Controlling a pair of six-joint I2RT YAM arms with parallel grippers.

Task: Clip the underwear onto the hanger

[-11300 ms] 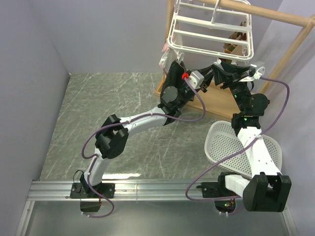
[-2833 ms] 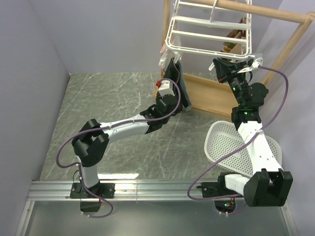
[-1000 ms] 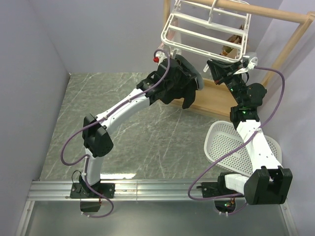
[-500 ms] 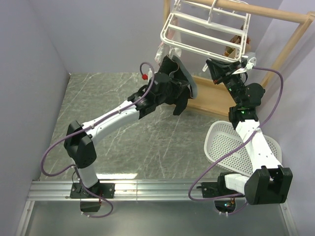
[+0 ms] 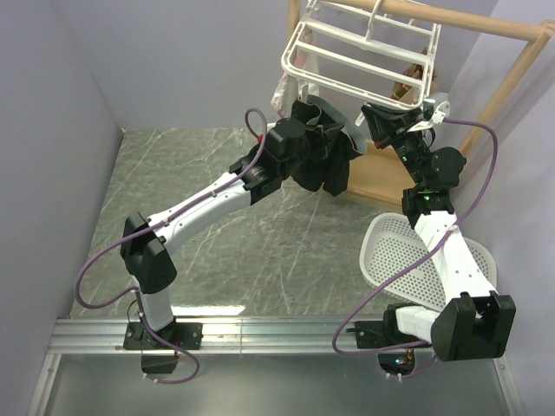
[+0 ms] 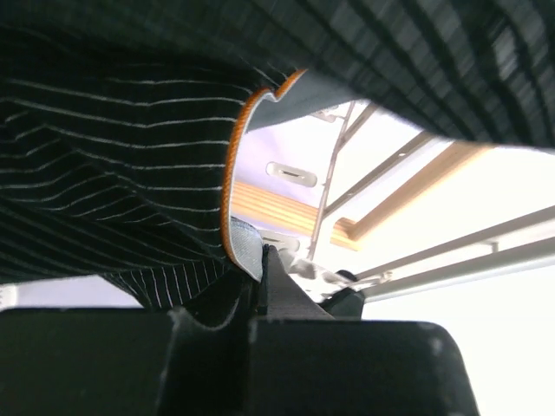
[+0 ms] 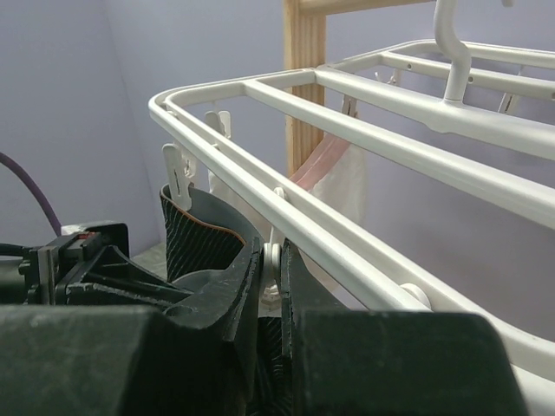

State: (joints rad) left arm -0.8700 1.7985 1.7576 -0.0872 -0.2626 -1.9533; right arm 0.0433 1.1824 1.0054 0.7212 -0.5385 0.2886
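Top: one hanger (image 5: 360, 54) on the wooden rail; one underwear (image 5: 338, 169) bunched just under its near edge

Left wrist: left gripper (image 6: 263, 260) clenched on the underwear's orange-trimmed waistband

Right wrist: right gripper (image 7: 270, 276) pinching one white clip (image 7: 271, 256) on the hanger's near bar, underwear just below

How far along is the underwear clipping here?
Done: left gripper pinches the underwear by its waistband, up under the hanger. In hand: right gripper squeezes a clip on the hanger's edge. Left: feed the waistband into that clip and release; the clip at the hanger's left end already holds one corner.
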